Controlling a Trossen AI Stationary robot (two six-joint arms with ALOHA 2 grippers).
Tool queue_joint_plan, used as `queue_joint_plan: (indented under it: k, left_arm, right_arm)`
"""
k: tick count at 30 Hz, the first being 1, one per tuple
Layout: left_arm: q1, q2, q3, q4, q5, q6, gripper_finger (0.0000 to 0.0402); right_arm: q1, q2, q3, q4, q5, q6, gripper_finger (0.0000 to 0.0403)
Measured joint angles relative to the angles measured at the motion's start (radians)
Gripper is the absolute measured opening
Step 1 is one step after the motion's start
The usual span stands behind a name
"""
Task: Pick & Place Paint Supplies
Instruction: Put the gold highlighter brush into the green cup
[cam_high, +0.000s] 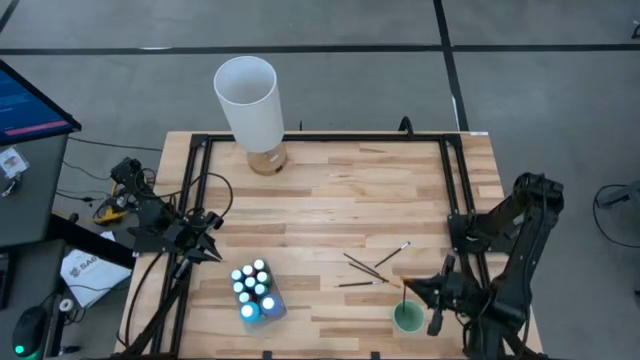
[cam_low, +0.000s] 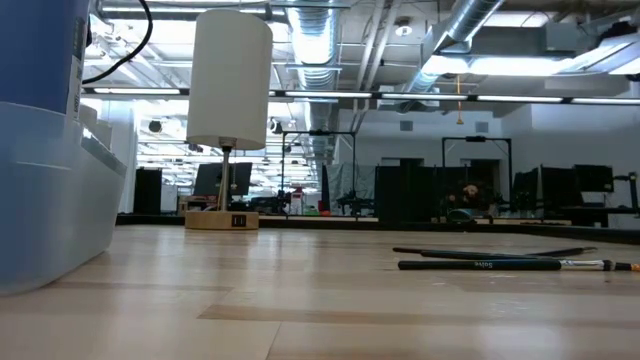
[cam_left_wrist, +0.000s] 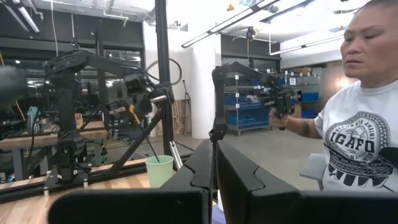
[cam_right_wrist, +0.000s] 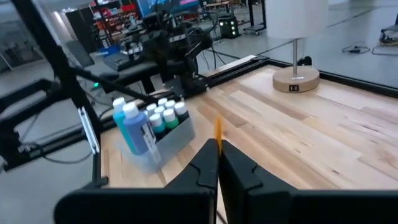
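Four brushes (cam_high: 372, 268) lie on the table (cam_high: 330, 190) near its right edge. Your right gripper (cam_high: 412, 288) pinches a brush over the green cup (cam_high: 407, 318); your left gripper (cam_high: 213, 250) sits closed, empty, beside the bottle bin (cam_high: 258, 291).

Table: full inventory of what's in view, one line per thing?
paint bottles: about ten, white caps, blue and teal, in a clear bin near the front left.
brushes: about four, thin, dark, loose right of centre.
cup: one, green, front right.
lamp: one, white shade, wooden base, back left.
table: one, light wood.
person: one, white printed T-shirt, beyond the table in the left wrist view.
left gripper: jaws shut, left of the bin.
right gripper: jaws shut, above the cup, a thin orange tip between them.
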Motion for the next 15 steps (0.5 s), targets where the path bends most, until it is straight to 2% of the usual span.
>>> queue_joint_plan:
  k: [15]
  left_arm:
    - [0.0, 0.0, 0.0, 0.007, 0.0, 0.0, 0.0008]
  right_arm:
    - [0.074, 0.176, 0.0, -0.037, 0.021, -0.004, 0.0]
